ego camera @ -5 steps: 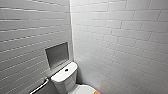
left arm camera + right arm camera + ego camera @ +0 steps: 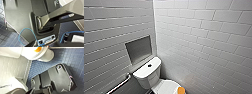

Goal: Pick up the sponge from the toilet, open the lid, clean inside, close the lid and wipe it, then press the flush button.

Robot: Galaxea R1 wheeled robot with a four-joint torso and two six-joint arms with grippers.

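Head view unchanged from half a second earlier: the sponge point(image 2: 181, 90) apparently rests on the closed lid point(image 2: 165, 87) of the toilet point(image 2: 146, 73), pickup not begun; the grippers are both open.

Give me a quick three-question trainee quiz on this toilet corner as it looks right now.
1. True or false: the small orange soft sponge lies on the white glossy oval lid.
2. Where is the small dark round flush button? A) in the white tank top B) on the wall C) on the floor
3. Fill in: the grey metal grab bar is fixed to the wall on the robot's ___ side.
Key: 1 true; 2 A; 3 left.
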